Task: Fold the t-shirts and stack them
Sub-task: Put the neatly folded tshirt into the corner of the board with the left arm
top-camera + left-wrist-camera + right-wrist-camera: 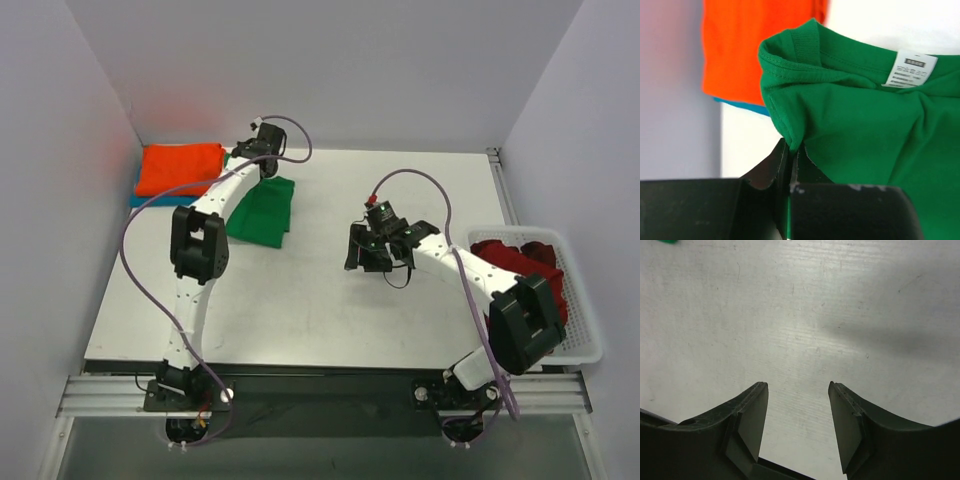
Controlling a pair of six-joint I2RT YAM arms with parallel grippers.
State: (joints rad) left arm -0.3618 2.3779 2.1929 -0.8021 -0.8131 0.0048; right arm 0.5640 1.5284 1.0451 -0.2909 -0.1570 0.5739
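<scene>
left gripper (790, 154) clenched on green tee (865, 140) near collar | right gripper (798, 400) released, idle | advice: drag toward 10 o'clock, low, land square on orange tee (180, 167)

The top camera looks down from high up; both wrist cameras look close, the left sharing the green t-shirt (265, 215).

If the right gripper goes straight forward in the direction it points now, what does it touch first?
Probably the bare white table top. The right gripper, its jaws open and empty, points down at it with nothing between them. How far away the table top is cannot be judged from this view.
</scene>
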